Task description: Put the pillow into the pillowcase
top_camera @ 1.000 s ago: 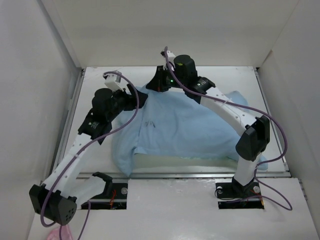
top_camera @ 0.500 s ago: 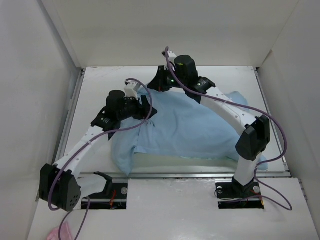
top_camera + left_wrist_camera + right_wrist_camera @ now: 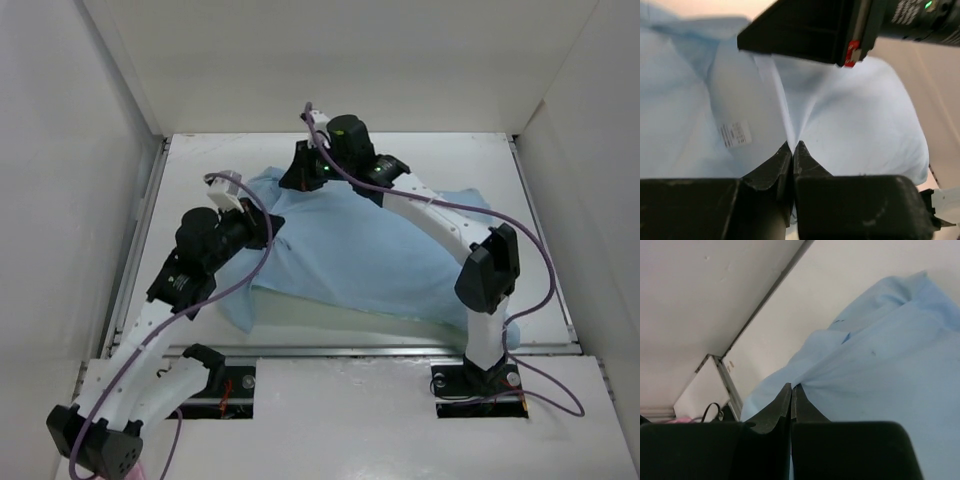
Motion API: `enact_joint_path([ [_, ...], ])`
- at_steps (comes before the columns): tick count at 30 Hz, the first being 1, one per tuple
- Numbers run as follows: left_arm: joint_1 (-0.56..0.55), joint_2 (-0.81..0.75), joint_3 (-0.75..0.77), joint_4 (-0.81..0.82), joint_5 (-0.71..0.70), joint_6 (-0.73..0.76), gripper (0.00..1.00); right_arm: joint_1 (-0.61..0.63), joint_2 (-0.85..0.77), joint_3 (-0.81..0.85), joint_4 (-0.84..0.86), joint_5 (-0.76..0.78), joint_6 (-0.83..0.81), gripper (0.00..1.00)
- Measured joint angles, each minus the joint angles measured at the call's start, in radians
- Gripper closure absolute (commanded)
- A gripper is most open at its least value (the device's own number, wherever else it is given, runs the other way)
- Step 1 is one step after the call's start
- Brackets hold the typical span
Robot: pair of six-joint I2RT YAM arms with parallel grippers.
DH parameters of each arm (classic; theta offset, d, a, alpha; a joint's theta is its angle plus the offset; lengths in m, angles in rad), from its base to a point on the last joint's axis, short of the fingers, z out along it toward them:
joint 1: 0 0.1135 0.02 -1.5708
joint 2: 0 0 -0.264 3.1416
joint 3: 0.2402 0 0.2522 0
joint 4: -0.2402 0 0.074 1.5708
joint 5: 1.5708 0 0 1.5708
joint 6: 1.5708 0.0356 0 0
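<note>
The light blue pillowcase (image 3: 380,250) lies spread across the table, and no pillow shows. My left gripper (image 3: 270,226) is at the case's left side. In the left wrist view it (image 3: 792,145) is shut on a pinched ridge of blue fabric, with a white care label (image 3: 735,134) just to the left. My right gripper (image 3: 292,176) is at the far left corner of the pillowcase. In the right wrist view it (image 3: 791,387) is shut on the pillowcase (image 3: 880,365) edge.
White walls (image 3: 110,150) enclose the table on the left, back and right. A metal rail (image 3: 400,350) runs along the near edge by the arm bases. The right arm's black wrist (image 3: 810,30) hangs close above the left gripper. A pink scrap (image 3: 680,419) lies low at the left.
The left gripper reached in open, shut on the pillowcase and pulled back left. The right gripper moved left with its corner, and the case shifted left.
</note>
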Motion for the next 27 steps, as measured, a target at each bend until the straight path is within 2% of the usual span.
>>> enact_joint_path([
  [6, 0.006, -0.130, -0.212, -0.132, -0.078, -0.161, 1.00, 0.076, 0.124, 0.056, -0.009, -0.011, -0.059, 1.00],
  [8, 0.008, -0.175, -0.275, -0.200, -0.094, -0.248, 0.91, 0.099, 0.185, 0.068, -0.030, -0.024, -0.077, 1.00],
  [9, 0.008, -0.213, -0.297, -0.252, -0.095, -0.286, 0.90, 0.107, 0.216, 0.075, -0.037, -0.023, -0.087, 1.00],
  [11, 0.007, -0.311, -0.322, -0.359, -0.091, -0.364, 0.87, 0.112, 0.282, 0.107, -0.050, -0.023, -0.105, 0.78],
  [12, 0.007, -0.357, -0.325, -0.401, -0.093, -0.395, 0.74, 0.111, 0.308, 0.128, -0.057, -0.023, -0.117, 0.69],
  [13, 0.007, -0.399, -0.325, -0.438, -0.095, -0.423, 0.36, 0.108, 0.326, 0.153, -0.064, -0.024, -0.128, 0.56],
  [15, 0.007, -0.467, -0.301, -0.514, -0.124, -0.472, 0.32, 0.105, 0.331, 0.192, -0.081, -0.023, -0.159, 0.37],
  [16, 0.007, -0.476, -0.274, -0.552, -0.145, -0.486, 0.26, 0.104, 0.323, 0.211, -0.084, -0.018, -0.176, 0.25],
  [17, 0.007, -0.471, -0.235, -0.592, -0.170, -0.492, 0.01, 0.103, 0.309, 0.222, -0.085, -0.006, -0.192, 0.00],
  [19, 0.007, -0.428, -0.130, -0.651, -0.229, -0.489, 0.01, 0.100, 0.256, 0.225, -0.098, 0.021, -0.220, 0.00],
  [23, 0.008, -0.305, 0.055, -0.649, -0.370, -0.453, 0.01, 0.059, 0.100, 0.203, -0.112, 0.048, -0.247, 0.00],
  [27, 0.008, -0.146, 0.148, -0.562, -0.470, -0.375, 0.01, -0.092, -0.124, 0.100, -0.101, 0.059, -0.247, 0.00],
])
